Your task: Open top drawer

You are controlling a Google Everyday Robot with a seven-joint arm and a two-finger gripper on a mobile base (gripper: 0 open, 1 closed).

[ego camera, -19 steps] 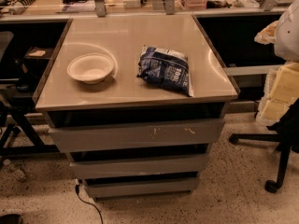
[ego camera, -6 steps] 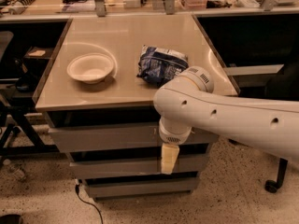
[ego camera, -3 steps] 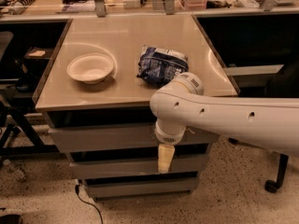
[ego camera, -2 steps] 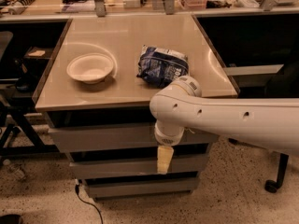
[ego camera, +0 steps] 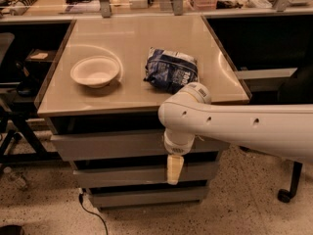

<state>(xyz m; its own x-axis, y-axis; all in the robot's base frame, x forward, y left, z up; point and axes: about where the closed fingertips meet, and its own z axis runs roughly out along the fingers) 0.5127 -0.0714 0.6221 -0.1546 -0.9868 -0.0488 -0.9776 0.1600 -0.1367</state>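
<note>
The top drawer (ego camera: 107, 145) is the wide flat grey front just under the tabletop, and it sits closed. Two narrower grey drawer fronts lie below it. My white arm reaches in from the right and crosses the drawer's right half. My gripper (ego camera: 174, 169) hangs down from the wrist in front of the cabinet, its pale tip level with the middle drawer front (ego camera: 122, 176), just below the top drawer's lower edge.
On the beige tabletop (ego camera: 122, 38) sit a white bowl (ego camera: 95, 71) at the left and a dark blue chip bag (ego camera: 171, 70) at the centre right. A cable (ego camera: 93, 212) runs on the speckled floor. An office chair base (ego camera: 288, 192) stands at the right.
My arm has come in from the right and lowered in front of the drawers. Over the last second the gripper has barely moved. The drawer has not moved.
</note>
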